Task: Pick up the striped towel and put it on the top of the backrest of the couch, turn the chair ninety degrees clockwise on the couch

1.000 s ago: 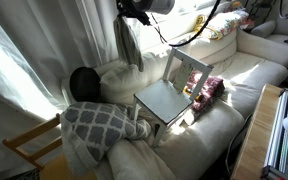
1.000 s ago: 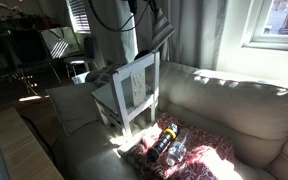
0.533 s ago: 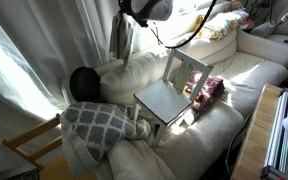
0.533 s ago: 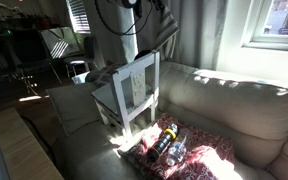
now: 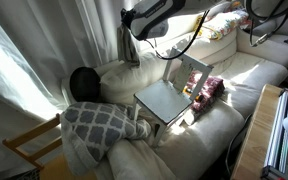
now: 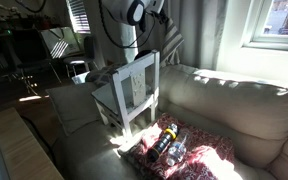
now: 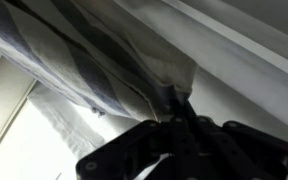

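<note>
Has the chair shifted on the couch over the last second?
No. The chair keeps its place on the couch, its seat edge still beside the lattice cushion.

**Hard sun, deep shadow**

We see daylight glaring through the curtains (image 5: 24, 60) and the window (image 6: 279, 20). It throws bright patches on the couch (image 5: 239, 75) amid murky shadow. Our wrist view is soft and blurred.

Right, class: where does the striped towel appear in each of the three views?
In an exterior view: striped towel hangs top centre, up-left of the chair.
In an exterior view: top centre, just above the chair back.
Wrist view: fills upper left, pinched by the hand.
Shared landmark: the chair, both exterior views.
</note>
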`<state>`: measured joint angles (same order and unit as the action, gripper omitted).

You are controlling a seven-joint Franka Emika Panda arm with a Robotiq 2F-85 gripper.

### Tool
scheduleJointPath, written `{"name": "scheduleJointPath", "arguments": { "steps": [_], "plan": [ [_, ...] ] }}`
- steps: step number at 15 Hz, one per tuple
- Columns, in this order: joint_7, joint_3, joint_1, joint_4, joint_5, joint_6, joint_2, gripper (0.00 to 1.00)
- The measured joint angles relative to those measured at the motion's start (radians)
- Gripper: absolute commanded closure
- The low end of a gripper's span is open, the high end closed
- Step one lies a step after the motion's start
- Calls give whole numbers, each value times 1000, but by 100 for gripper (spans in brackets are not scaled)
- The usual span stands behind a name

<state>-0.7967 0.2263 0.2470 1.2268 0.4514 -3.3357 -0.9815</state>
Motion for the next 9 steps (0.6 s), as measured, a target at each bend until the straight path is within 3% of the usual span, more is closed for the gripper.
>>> {"name": "scheduleJointPath", "arguments": {
  "steps": [1, 3, 9],
  "plan": [
    [-12, 26, 14, -9, 11, 0, -20, 99],
    [-34, 79, 40, -24, 34, 0, -56, 71],
    [-103, 257, 134, -44, 112, 8, -139, 29]
  ]
}}
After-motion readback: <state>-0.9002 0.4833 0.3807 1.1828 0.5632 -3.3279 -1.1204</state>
